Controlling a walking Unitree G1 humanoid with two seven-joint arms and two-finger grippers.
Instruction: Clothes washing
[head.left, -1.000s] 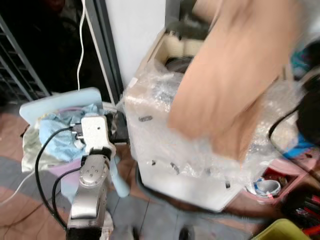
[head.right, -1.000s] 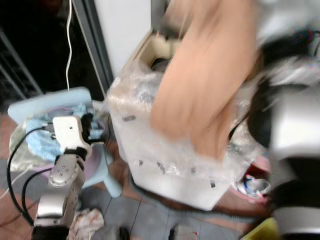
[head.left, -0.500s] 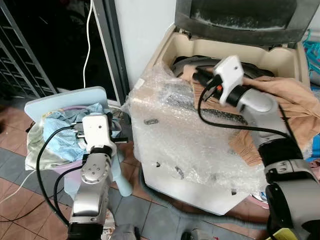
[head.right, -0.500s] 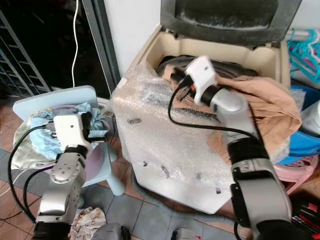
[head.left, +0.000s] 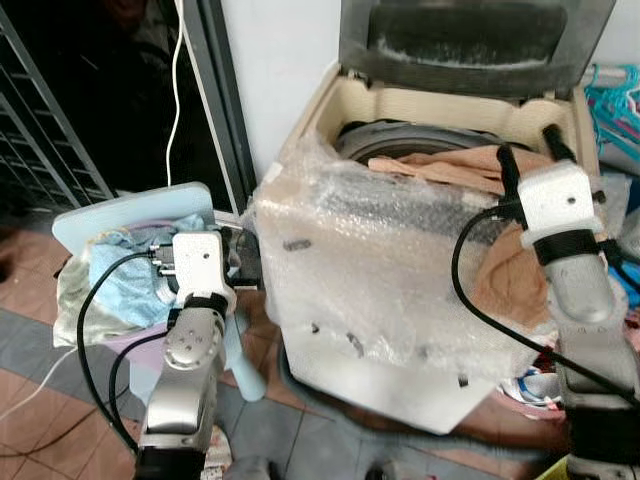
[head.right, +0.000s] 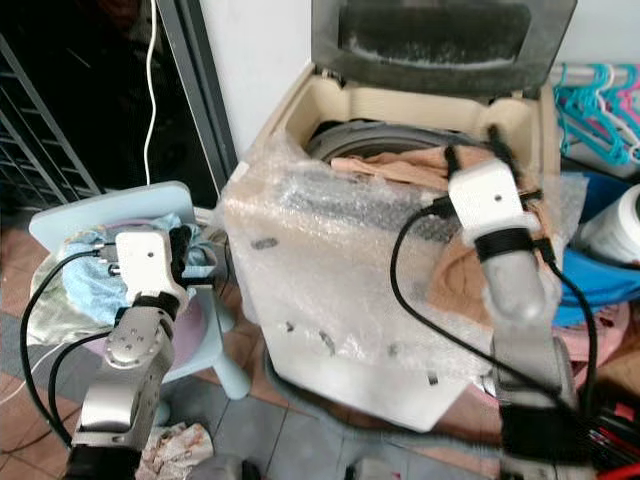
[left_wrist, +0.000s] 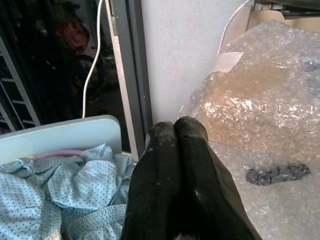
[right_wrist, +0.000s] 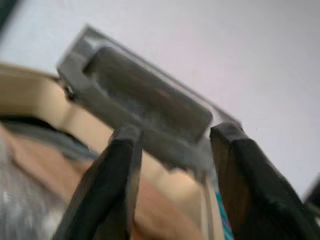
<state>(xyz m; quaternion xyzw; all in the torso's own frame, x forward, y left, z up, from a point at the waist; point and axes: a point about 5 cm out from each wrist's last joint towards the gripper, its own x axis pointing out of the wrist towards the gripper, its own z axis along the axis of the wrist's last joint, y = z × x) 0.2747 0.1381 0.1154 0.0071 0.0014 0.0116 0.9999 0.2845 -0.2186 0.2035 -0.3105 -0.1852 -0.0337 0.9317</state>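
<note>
Tan-brown cloth garment (head.left: 450, 168) lies half in the drum of the cream top-loading washing machine wrapped in bubble wrap (head.left: 380, 290), draping over its front rim. It looks light, limp, best pinched at a bunched fold. Right gripper (head.left: 522, 155) hovers above it, jaws apart; left gripper (left_wrist: 175, 131), jaws together, idles beside blue dotted laundry (left_wrist: 55, 192).

Washing machine (head.left: 380, 290) front wrapped in bubble wrap (head.left: 400, 250), panel markings beneath unreadable. Raised lid (head.left: 470, 40) cut off by upper edge. Drum interior mostly hidden under tan garment (head.left: 450, 170). Right wrist view blurred throughout. Pale blue clothes (left_wrist: 55, 195) partly cropped.
</note>
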